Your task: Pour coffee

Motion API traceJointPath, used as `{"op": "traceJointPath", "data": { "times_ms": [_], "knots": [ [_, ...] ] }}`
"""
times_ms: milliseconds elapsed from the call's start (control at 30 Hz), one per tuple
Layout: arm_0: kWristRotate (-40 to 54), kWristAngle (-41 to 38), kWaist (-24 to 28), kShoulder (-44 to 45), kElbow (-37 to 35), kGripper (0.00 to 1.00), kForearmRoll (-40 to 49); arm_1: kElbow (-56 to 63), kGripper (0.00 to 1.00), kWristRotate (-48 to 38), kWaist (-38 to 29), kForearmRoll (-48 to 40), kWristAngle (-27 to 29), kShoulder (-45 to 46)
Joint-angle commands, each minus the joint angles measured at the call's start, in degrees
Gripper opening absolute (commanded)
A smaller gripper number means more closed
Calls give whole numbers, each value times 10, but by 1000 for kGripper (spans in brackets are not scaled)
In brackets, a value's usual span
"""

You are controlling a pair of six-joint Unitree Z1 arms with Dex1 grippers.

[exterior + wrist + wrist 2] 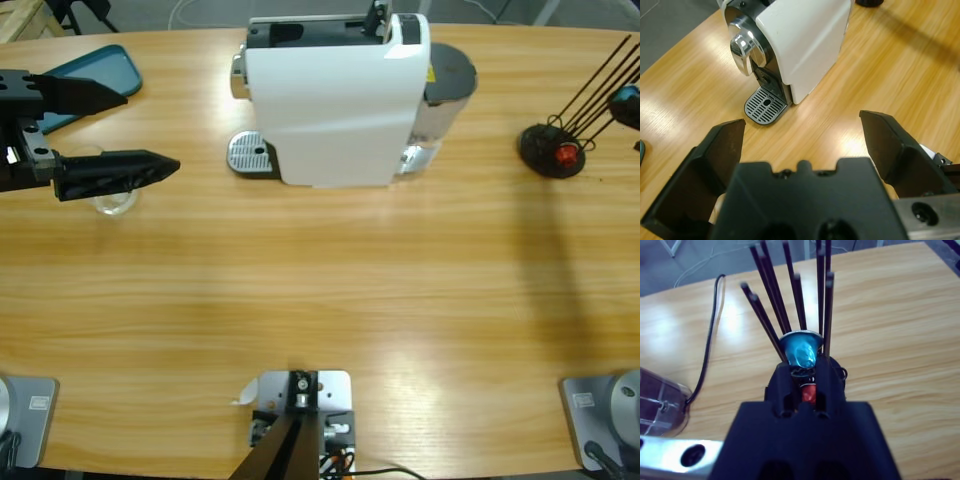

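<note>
Black-jawed left gripper (802,121) spreads wide over the small clear glass (115,200), coffee inside too faint to confirm, and should straddle it squarely before closing; past the white boxy coffee machine (335,100), the right gripper (806,371) clamps a shiny blue capsule (800,351).

The left pincer (802,145) has its two black jaws wide apart above the wooden tabletop (880,65). Ahead stands a white coffee machine (795,45) with a grey drip tray (765,106).
</note>
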State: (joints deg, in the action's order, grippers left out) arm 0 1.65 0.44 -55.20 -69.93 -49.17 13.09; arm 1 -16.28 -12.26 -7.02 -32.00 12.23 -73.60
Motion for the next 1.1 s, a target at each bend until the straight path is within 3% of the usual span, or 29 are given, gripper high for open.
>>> {"op": "traceJointPath", "data": {
  "times_ms": [33, 500, 633, 800, 967, 1100],
  "knots": [
    [-8, -10, -13, 6, 27, 1000, -6, -42, 0, -6, 4, 92, 9, 79],
    [-25, -8, -16, 22, 50, 1000, -10, -102, 0, 23, -27, 148, 0, 120],
    [-27, -3, -16, 43, 55, 1000, -10, -148, 0, 81, -103, 247, 0, 197],
    [-28, 13, -16, 67, 67, 1000, -9, -179, 0, 146, -267, 374, -36, 252],
    [-27, 26, -16, 88, 71, 1000, 6, -225, 0, 206, -334, 421, -132, 207],
    [-24, 43, -16, 104, 68, 1000, 44, -307, 0, 241, -412, 430, -147, 106]
  ]
}}
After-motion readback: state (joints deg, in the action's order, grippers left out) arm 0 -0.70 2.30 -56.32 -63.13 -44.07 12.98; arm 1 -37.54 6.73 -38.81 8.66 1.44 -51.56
